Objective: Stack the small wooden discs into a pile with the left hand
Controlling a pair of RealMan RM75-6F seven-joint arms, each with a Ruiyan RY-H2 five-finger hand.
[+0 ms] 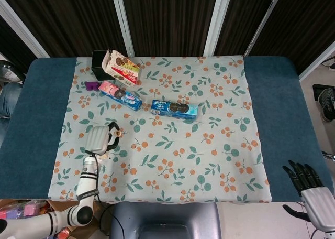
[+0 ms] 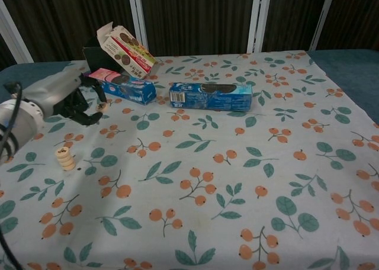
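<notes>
Holding one small wooden disc [image 2: 100, 106] at the fingertips, it seems, though the view is small: left hand [image 2: 71, 95], raised over the floral cloth [image 2: 237, 181]. Disc pile [image 2: 64, 158]: standing near, below the hand. Advice: centre over the pile, lower squarely, let go gently. Right hand [image 1: 306, 181]: empty, fingers spread, off the table edge
</notes>
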